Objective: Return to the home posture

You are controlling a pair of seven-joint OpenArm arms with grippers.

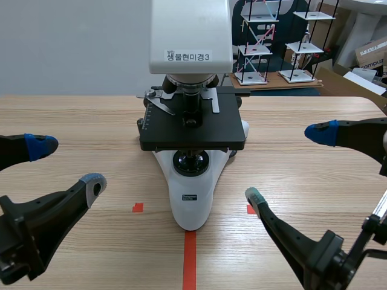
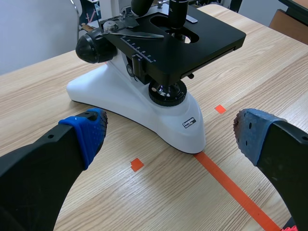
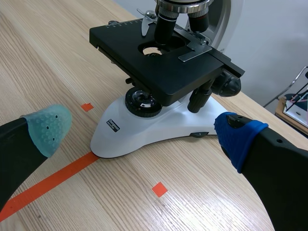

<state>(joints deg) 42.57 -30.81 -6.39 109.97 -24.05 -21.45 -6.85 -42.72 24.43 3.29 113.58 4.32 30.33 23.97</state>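
A white microscope (image 1: 192, 193) with a black stage (image 1: 192, 124) stands mid-table on the end of the orange tape line. My left gripper (image 1: 68, 164) hovers open at the near left, a blue pad and a grey pad far apart, nothing between them. Low on the other side, my right gripper (image 1: 289, 164) is open too and holds nothing. From the left wrist view the microscope (image 2: 159, 103) lies ahead of the spread fingers (image 2: 89, 132). The right wrist view shows the microscope (image 3: 159, 120) ahead, between its pale pad and its blue pad (image 3: 236, 137).
The wooden table (image 1: 78, 115) carries small orange squares (image 1: 138, 207) and a tape line (image 1: 190, 260). Behind the far edge stand tiered racks of white plates on black rods on a board, and cardboard boxes (image 1: 370, 57) at the far right.
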